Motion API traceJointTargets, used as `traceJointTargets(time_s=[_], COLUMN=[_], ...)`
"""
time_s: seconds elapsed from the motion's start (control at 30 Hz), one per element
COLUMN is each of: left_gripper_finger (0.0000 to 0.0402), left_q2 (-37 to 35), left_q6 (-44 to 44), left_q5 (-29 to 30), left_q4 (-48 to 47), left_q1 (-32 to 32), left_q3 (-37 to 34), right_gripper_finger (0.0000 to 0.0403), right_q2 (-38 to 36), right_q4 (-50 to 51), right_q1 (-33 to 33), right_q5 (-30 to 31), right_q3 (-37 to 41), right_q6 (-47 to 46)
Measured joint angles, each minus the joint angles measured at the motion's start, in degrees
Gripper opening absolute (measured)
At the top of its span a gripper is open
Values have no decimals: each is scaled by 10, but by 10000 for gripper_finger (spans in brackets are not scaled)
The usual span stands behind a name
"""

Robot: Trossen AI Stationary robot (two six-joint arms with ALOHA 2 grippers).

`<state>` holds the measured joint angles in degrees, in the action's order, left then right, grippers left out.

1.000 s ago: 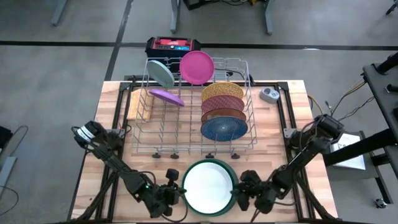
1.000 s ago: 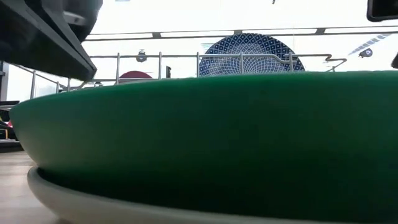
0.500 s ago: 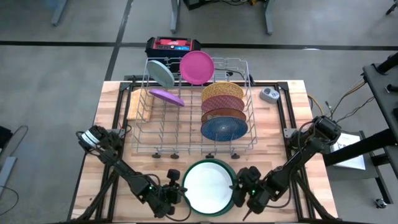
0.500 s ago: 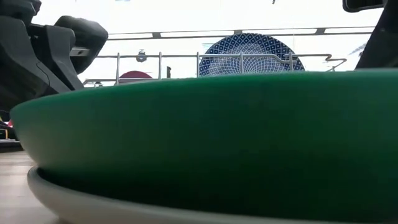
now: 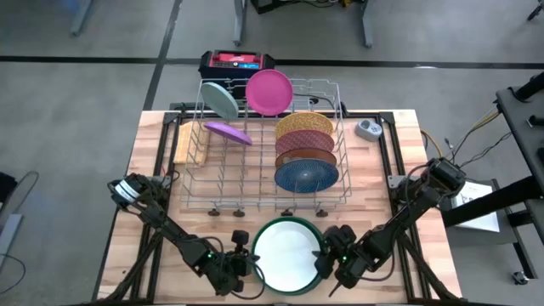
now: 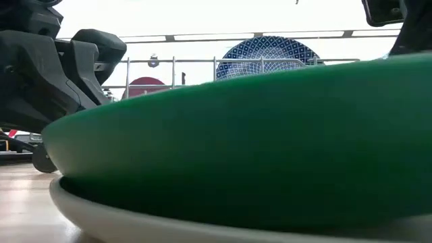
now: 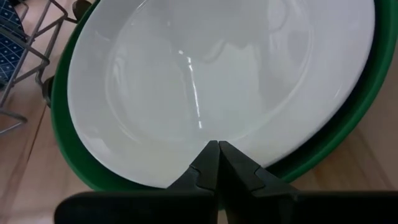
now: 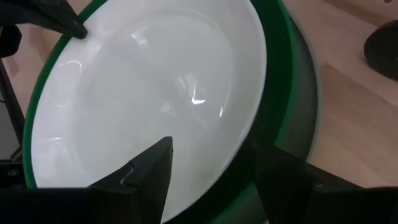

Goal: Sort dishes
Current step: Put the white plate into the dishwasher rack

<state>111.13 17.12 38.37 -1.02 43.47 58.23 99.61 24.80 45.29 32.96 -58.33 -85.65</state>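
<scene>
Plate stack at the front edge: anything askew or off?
Yes. In the low view the green plate sits tilted, its right side raised off the pale plate beneath. The right gripper straddles its rim there; the left gripper is shut at the white plate.

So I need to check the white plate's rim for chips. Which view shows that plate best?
The left wrist view: the white plate fills the frame, nested in the green plate. The right wrist view also shows it closely, partly behind the right gripper. The high view shows it whole but far off. The low view shows only the green plate's side.
</scene>
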Motion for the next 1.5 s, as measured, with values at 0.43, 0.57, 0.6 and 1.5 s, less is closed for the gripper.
traceJointTargets(time_s=[0.43, 0.57, 0.6, 1.5], left_gripper_finger=[0, 0, 0, 0], left_q2=[1, 1, 1, -5], left_q6=[0, 0, 0, -27], left_q5=[-3, -4, -5, -3], left_q4=[16, 25, 26, 53], left_q1=[-6, -8, -8, -9], left_q3=[-2, -6, -8, -7], right_gripper_finger=[207, 208, 208, 23], right_q2=[9, 30, 37, 60], right_q4=[-67, -83, -89, -181], right_q1=[-25, -31, -32, -52], right_q5=[-38, -42, -41, 15], right_q3=[31, 32, 32, 52], right_q6=[15, 4, 4, 37])
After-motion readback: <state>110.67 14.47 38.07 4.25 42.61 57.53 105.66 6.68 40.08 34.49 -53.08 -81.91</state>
